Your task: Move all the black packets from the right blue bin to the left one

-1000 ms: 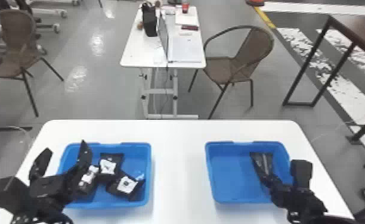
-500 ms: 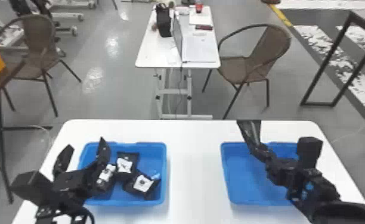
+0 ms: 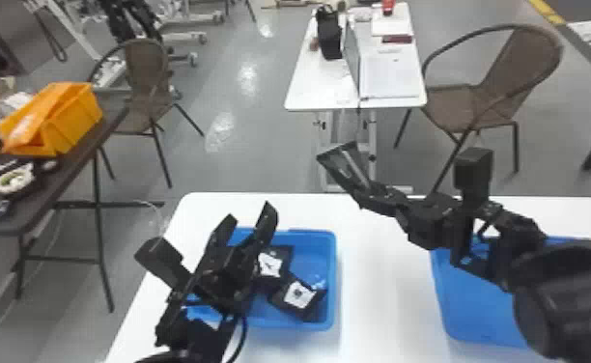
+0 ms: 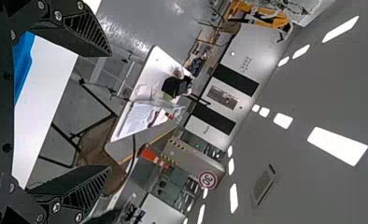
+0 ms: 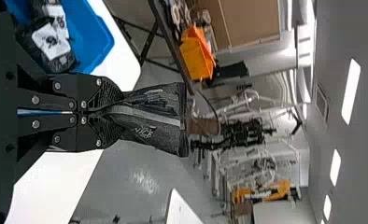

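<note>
In the head view my right gripper [image 3: 374, 195] is above the table between the bins, shut on a black packet [image 3: 345, 166] that sticks out toward the left. The right wrist view has the right gripper [image 5: 102, 113] pinching one end of the black packet [image 5: 149, 119]. Black packets with white labels [image 3: 299, 294] lie in the left blue bin [image 3: 330, 270]. Over that bin's left part my left gripper [image 3: 248, 227] stands open with nothing between its fingers; the left wrist view has the left gripper [image 4: 108, 112] too. The right arm covers part of the right blue bin [image 3: 478, 314].
Both bins stand on a white table [image 3: 381, 270]. Beyond it are a small white desk [image 3: 309, 91] and a wicker chair [image 3: 492, 96]. At the left, a dark table [image 3: 67, 164] holds an orange bin [image 3: 72, 116].
The right gripper has lifted the packet up out of the right bin and carried it leftward. The head view has turned toward the left. The left gripper stays open near its bin.
</note>
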